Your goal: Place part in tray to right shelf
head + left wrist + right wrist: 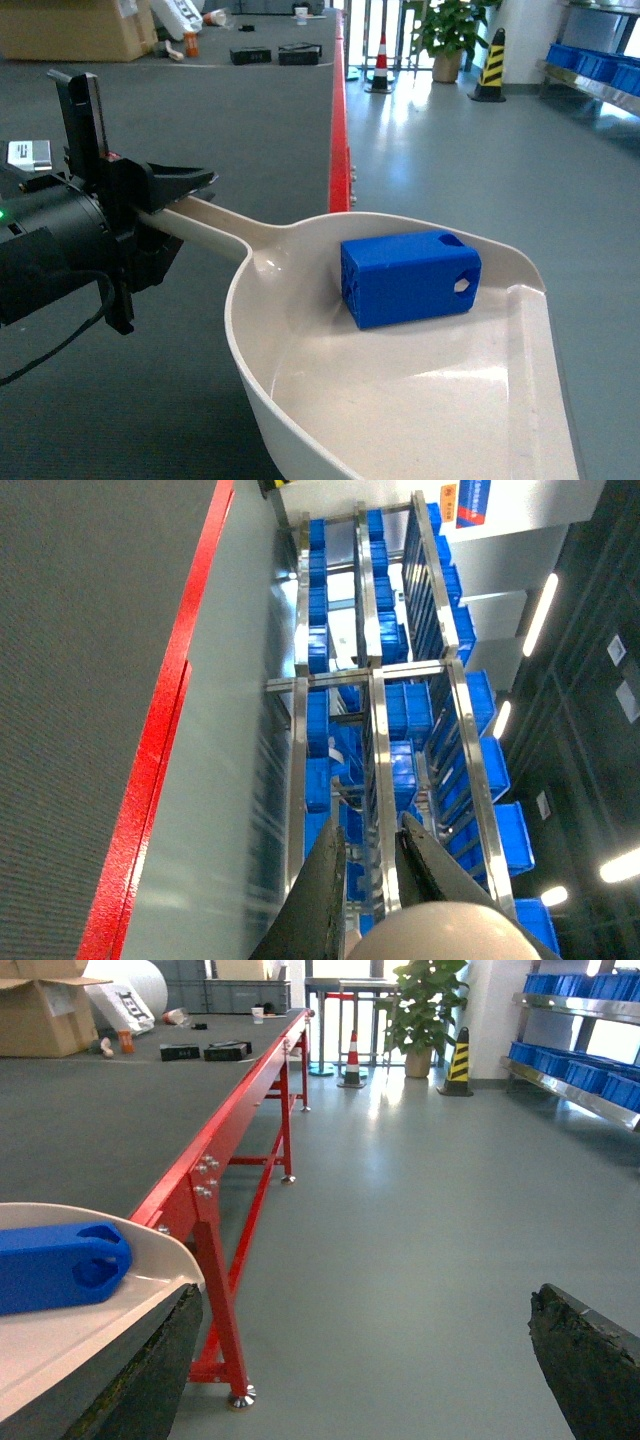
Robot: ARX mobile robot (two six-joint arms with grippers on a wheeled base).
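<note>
The beige tray (400,400) fills the lower middle of the head view, held up above the grey table. The blue part (410,278) lies on its side in the tray's back half. My left gripper (185,200) is shut on the tray's long handle at the left. In the left wrist view that gripper (372,830) has its dark fingers on either side of the rounded handle (440,935). My right gripper (368,1300) is wide open over bare floor, its left finger just under the tray (100,1330) and the part (55,1265). A steel shelf (600,85) with blue crates stands far right.
The red table edge (340,130) runs away down the middle, with grey floor to its right. A traffic cone (380,65), a potted plant (447,35) and a striped bollard (490,65) stand at the far end. A cardboard box (75,30) and small items sit on the far table.
</note>
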